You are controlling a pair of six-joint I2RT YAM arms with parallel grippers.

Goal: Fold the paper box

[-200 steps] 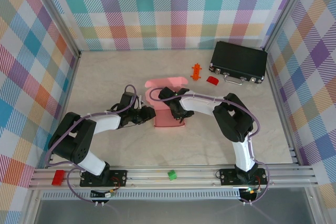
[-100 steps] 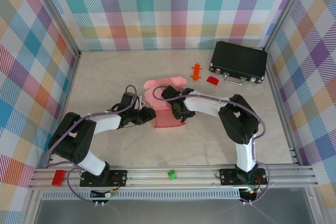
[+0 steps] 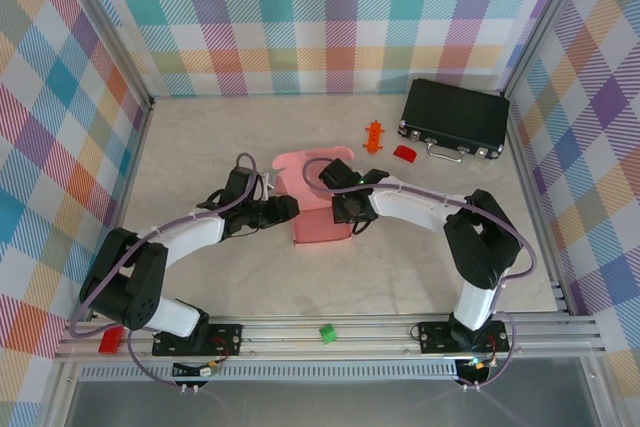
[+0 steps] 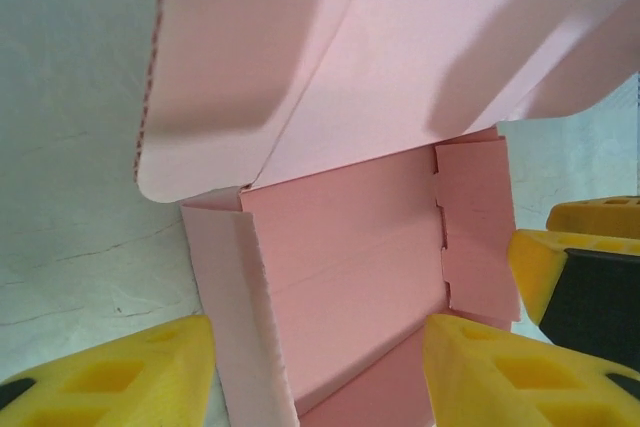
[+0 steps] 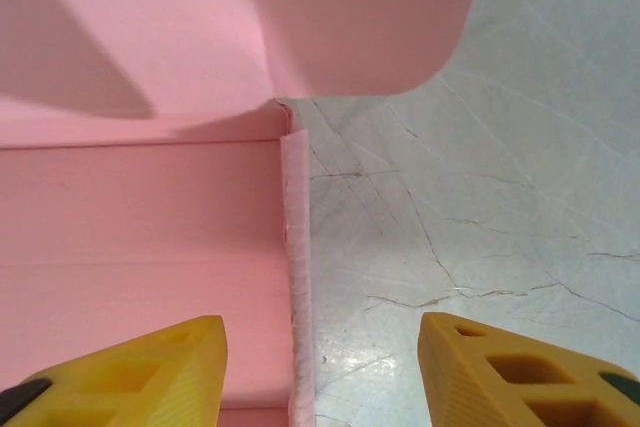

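Pale marbled tabletop, hemmed in by pastel plaid wall panels, carried the salmon-pink thin-card paper box at its middle, between your two arms. Its side walls were up and its round-cornered lid flap rose at the far side, so the fold looked part done.

Your left gripper sat at the box's left wall, yellow fingers spread with the wall standing in the gap, pinching nothing. Your right gripper mirrored it at the right wall, fingers likewise spread astride the card edge, holding nothing. That pairing reads as letting go: each claw had just opened off its wall and was lifting away.

At the far right, well apart, stood the black hard case with metal latches. A small red block and an orange plastic piece lay near it, and none crowded the box. The likelier obstacle was your own wrists, low beside the walls where the lid must come down.
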